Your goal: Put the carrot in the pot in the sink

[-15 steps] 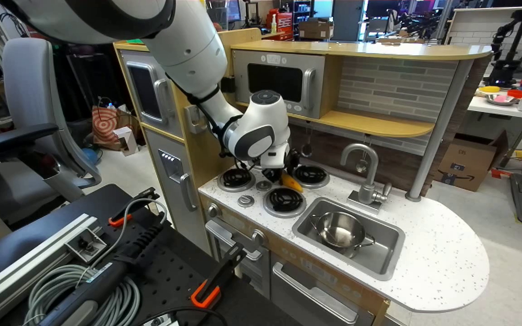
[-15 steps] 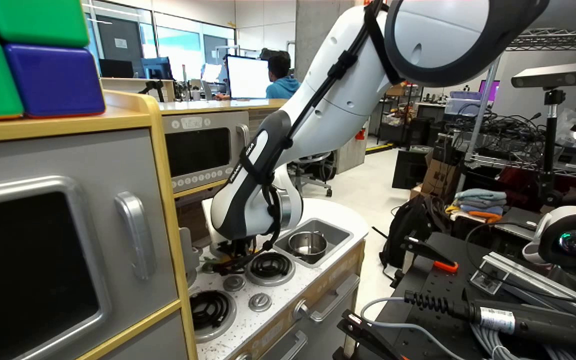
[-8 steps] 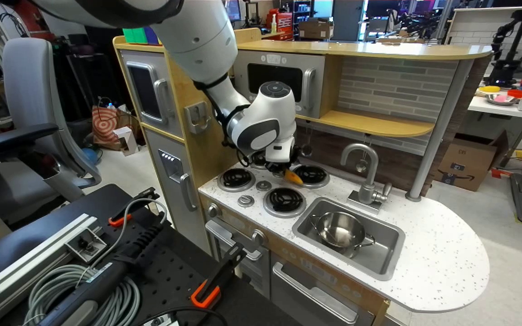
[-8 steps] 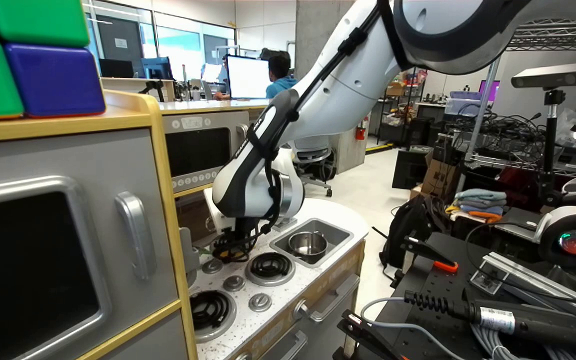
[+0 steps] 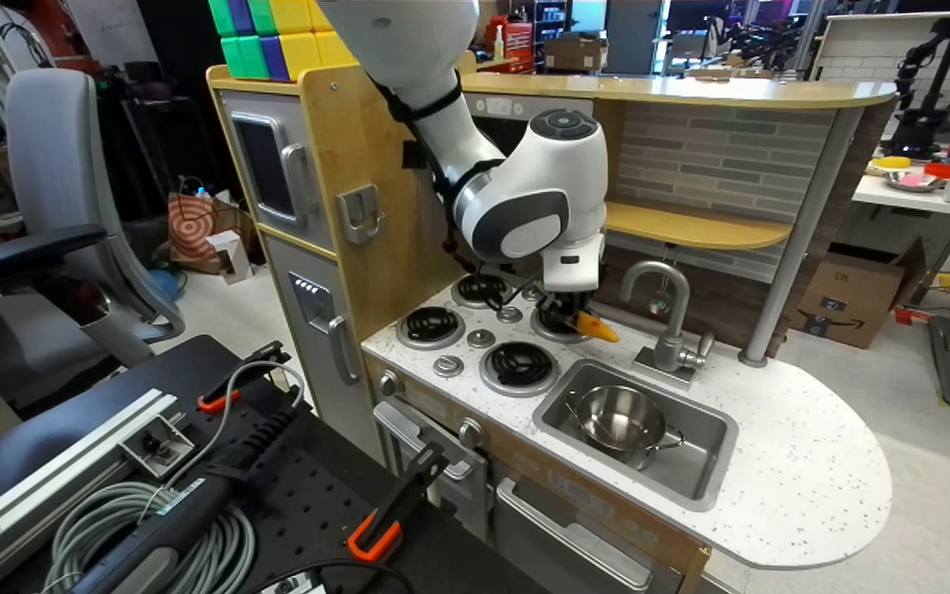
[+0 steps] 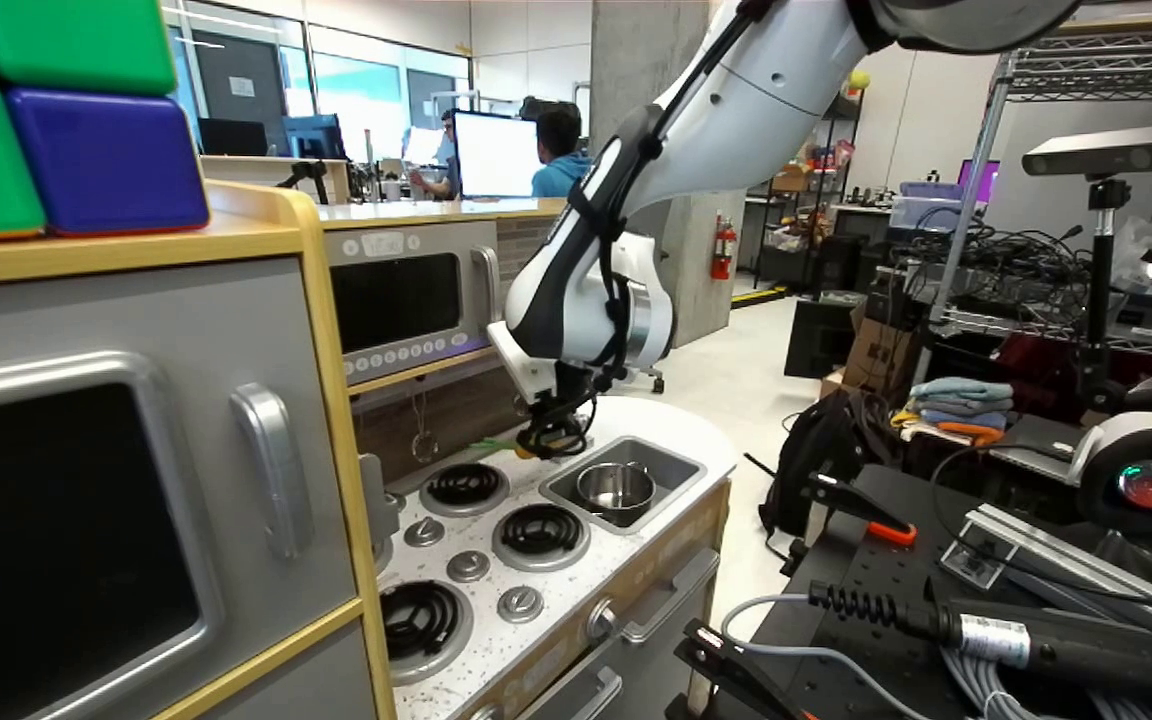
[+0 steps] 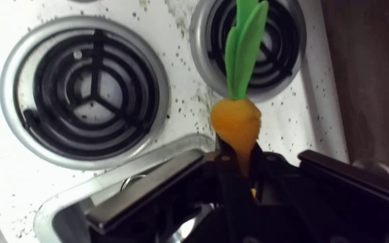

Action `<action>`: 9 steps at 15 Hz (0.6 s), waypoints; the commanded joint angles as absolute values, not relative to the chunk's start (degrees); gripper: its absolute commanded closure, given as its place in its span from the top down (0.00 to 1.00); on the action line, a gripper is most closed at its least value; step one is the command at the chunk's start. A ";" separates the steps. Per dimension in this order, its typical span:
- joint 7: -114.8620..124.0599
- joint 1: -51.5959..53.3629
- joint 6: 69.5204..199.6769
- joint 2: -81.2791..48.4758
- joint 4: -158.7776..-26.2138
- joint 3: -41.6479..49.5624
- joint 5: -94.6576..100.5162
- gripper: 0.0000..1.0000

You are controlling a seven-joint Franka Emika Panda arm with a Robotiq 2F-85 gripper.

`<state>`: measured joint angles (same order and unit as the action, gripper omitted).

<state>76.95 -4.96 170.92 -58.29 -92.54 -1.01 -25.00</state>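
Note:
The orange carrot [image 7: 236, 118] with green leaves is held by its narrow end between the black fingers of my gripper [image 7: 243, 158], leaves pointing away. Its orange body [image 5: 596, 327] shows in an exterior view, raised near the back burner and the sink's back left corner. In an exterior view my gripper [image 6: 553, 435] hides most of the carrot, with green leaves sticking out. The steel pot [image 5: 619, 417] stands upright in the grey sink [image 5: 693, 466], below and in front of the gripper. The pot also shows in an exterior view [image 6: 616, 490]. In the wrist view the fingers hide most of it.
The silver faucet [image 5: 669, 318] rises behind the sink, close to the gripper. Black burners [image 5: 519, 365] and grey knobs lie left of the sink. A yellow shelf [image 5: 689, 224] and a microwave [image 6: 401, 300] stand above the counter. The white counter [image 5: 805, 462] extends right of the sink.
My gripper has lifted the carrot from the stove area and carried it towards the sink, rightward in both exterior views. The pot has not moved.

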 commanded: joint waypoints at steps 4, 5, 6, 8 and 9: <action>77.40 -9.63 168.59 -55.19 -94.31 3.09 -27.25 0.03; 77.42 -10.29 168.21 -55.23 -93.97 3.14 -27.32 0.03; 77.50 -10.76 167.78 -55.26 -93.85 3.26 -27.35 0.03; 76.76 -11.75 167.19 -54.93 -94.31 2.52 -27.25 0.35; 76.46 -11.86 167.18 -54.89 -94.48 2.31 -27.15 0.38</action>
